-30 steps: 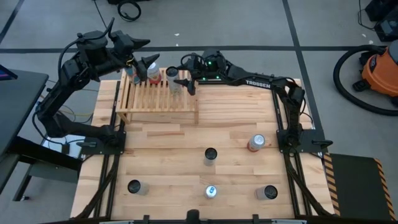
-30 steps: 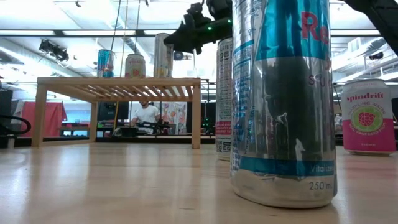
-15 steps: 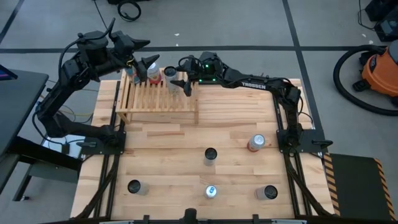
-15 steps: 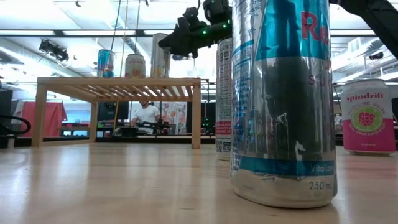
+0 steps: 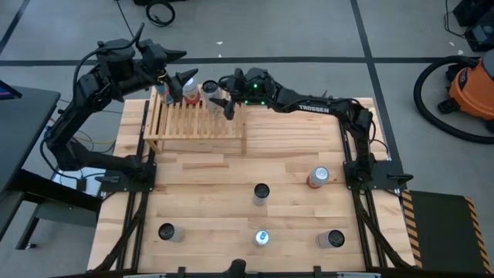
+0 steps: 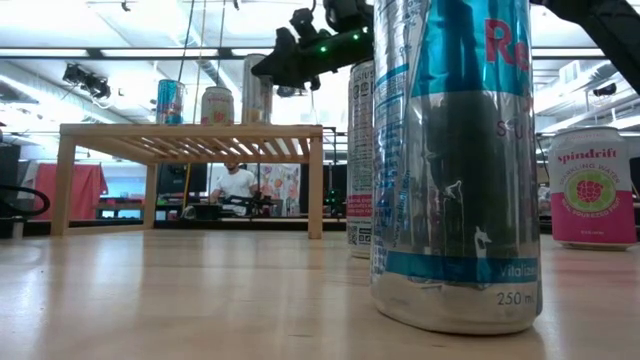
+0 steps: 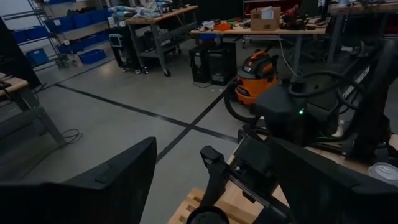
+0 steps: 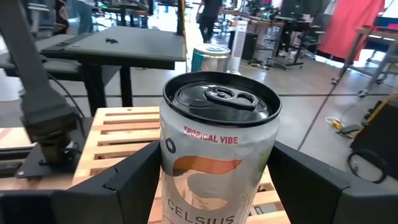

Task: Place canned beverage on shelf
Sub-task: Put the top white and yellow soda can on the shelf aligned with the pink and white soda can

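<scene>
The shelf (image 5: 197, 120) is a low light-wood slatted rack at the table's far left. A white Celsius can (image 8: 217, 155) stands upright on its slats at the far right part of the top (image 5: 210, 93). My right gripper (image 5: 221, 101) reaches level from the table's right and is shut on this can. Two more cans, a blue one (image 6: 170, 102) and a red-and-white one (image 6: 217, 105), stand to the left of it on the shelf. My left gripper (image 5: 185, 81) hovers open above the shelf's far left edge, touching nothing. My right gripper has the Celsius can between its two fingers (image 8: 124, 186), which lie against opposite sides of the can's wall (image 8: 169, 171) below the rim. The fingers come level from the table's right side. The can stays upright with its base on the shelf's slats.
Several loose cans stand on the near half of the table, among them one at the right (image 5: 318, 177), one in the middle (image 5: 261, 193) and one near the front (image 5: 262, 237). A tall blue-and-silver can (image 6: 455, 160) fills the low view's foreground.
My right gripper has swung a little toward the table's left and far edge, along the shelf top to the Celsius can, turning slightly as it went. The can has stayed standing on the slats but has shifted slightly to the left.
</scene>
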Robot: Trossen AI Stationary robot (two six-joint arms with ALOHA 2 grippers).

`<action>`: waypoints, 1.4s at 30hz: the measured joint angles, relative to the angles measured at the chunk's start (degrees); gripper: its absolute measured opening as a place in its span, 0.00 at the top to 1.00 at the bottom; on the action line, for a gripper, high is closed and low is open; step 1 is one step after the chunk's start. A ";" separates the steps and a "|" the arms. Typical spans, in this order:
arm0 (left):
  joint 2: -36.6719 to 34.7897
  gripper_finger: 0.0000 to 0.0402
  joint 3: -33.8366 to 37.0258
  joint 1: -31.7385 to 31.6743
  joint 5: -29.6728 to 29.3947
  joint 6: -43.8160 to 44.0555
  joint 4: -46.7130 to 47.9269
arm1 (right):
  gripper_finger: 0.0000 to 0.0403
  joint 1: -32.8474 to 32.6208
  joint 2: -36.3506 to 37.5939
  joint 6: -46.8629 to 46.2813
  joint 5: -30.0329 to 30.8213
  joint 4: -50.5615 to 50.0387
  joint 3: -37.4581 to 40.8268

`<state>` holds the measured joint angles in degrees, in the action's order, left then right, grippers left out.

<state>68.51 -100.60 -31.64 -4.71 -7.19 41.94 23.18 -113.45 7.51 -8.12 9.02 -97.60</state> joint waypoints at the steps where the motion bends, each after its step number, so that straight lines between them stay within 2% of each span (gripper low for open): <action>1: 0.02 0.21 0.00 0.00 0.00 0.02 0.00 | 0.28 -0.16 0.00 0.02 0.76 0.02 0.00; 4: 0.02 0.21 0.00 0.00 0.00 0.07 -0.03 | 0.28 -0.67 0.00 0.06 3.21 0.95 0.00; 9: 0.02 0.21 0.00 0.00 0.00 0.13 -0.05 | 0.29 -1.45 -0.52 -0.13 10.86 3.70 0.00; 16: 0.02 0.21 0.00 0.00 -0.02 0.52 -0.03 | 0.29 -1.64 -2.98 -4.34 16.90 9.02 -0.12; 21: 0.02 0.21 0.00 0.00 -0.03 0.50 0.25 | 0.30 -2.01 -4.22 -4.59 18.06 9.41 -0.63; 29: 0.02 0.21 0.00 -0.01 -0.02 0.48 0.32 | 0.34 -3.72 -4.68 -3.15 23.36 9.31 -0.74; 42: 0.02 0.21 0.00 0.00 -0.02 0.48 0.36 | 0.28 -4.35 -4.68 -5.74 28.74 9.42 -0.72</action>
<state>68.53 -100.60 -31.64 -4.73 -6.71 42.30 18.83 -118.13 1.77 20.62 18.44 -98.32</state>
